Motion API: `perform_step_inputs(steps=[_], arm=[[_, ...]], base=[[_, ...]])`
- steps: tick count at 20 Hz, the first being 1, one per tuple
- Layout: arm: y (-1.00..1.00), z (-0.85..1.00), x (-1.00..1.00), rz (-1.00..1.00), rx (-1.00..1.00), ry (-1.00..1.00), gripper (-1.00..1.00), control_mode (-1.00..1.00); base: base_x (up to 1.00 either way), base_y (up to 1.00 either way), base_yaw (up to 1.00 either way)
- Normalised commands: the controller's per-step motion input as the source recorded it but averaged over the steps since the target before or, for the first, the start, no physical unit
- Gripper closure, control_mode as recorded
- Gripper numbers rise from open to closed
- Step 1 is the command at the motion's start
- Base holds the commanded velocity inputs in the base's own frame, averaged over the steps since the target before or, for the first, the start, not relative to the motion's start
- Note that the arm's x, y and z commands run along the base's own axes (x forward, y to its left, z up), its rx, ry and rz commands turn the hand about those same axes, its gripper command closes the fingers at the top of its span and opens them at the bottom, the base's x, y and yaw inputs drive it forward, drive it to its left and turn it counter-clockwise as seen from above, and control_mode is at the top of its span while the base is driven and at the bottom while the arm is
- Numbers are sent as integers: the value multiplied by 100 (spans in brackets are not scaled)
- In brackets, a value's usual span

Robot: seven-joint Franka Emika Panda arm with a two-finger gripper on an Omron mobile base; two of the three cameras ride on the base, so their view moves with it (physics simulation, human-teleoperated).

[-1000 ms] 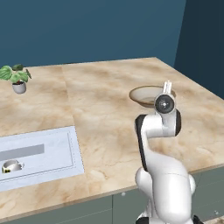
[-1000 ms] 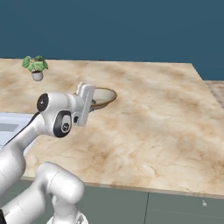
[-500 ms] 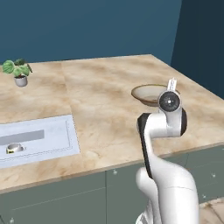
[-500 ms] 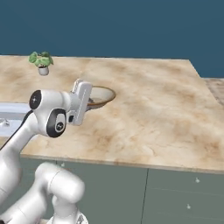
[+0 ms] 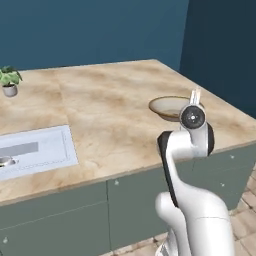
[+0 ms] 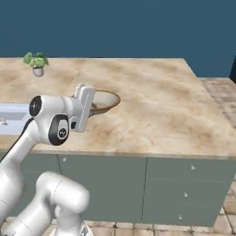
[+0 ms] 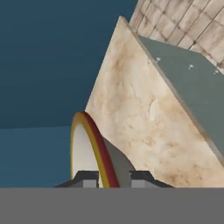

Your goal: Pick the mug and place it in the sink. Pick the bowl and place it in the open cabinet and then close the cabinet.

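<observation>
The cream-tan bowl (image 5: 169, 107) hangs by its near rim at the right part of the marble counter (image 5: 110, 115), and my gripper (image 5: 194, 98) is shut on that rim. From the right base view the bowl (image 6: 105, 101) sits just past the white hand, gripper (image 6: 92, 109) at its edge. In the hand view the bowl's rim (image 7: 92, 144) stands on edge between the two dark finger tips, gripper (image 7: 113, 177). The pale sink (image 5: 50, 150) lies at the counter's left, with a small roundish thing, likely the mug (image 5: 4, 161), in its basin. The cabinet is out of view.
A small potted plant (image 5: 9, 82) stands at the far left back of the counter, plant (image 6: 37, 64). Grey-green drawer fronts (image 6: 184, 184) run below the counter edge. A dark blue wall rises behind, and tiled floor (image 5: 245, 220) shows at the right.
The whole picture has shifted: the base has backed away from the counter, so the drawer fronts and floor show now. The gripper keeps its hold on the bowl's rim.
</observation>
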Motion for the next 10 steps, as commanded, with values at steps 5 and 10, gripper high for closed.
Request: perform_step_inputs(steps=[5,10], arm=[[0,0,0,0,0,0,100,100],[0,0,0,0,0,0,100,100]], base=[[19,24,-94],[0,0,-100]])
